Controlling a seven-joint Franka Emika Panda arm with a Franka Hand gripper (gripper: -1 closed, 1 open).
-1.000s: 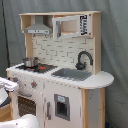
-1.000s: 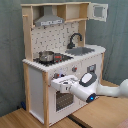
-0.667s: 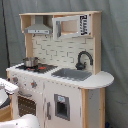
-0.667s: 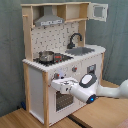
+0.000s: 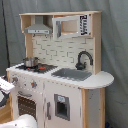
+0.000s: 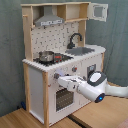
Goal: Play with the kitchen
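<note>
The kitchen point(image 5: 60, 95) point(image 6: 35, 80) is a tall white and light-wood toy with a grey hood point(image 6: 50, 21), a black faucet point(image 5: 83, 59) point(image 6: 75, 39) and a grey sink point(image 5: 72, 74) point(image 6: 80, 50). A small metal pot point(image 5: 31, 62) point(image 6: 46, 56) stands on the stovetop. In the second exterior view my gripper point(image 6: 60, 80) reaches in from the right. It sits against the front panel, just above the windowed oven door point(image 6: 62, 97) and near the knobs point(image 5: 34, 84). In the first exterior view only its white tip point(image 5: 5, 85) shows at the left edge.
My white arm point(image 6: 97, 87) stretches across the front of the lower cabinet. An upper cabinet door point(image 6: 98, 11) stands open at the top right in the second exterior view. Grey curtains hang behind, and a wooden floor point(image 6: 20, 120) lies below.
The gripper has edged slightly sideways along the oven's front. The kitchen and the pot have not moved.
</note>
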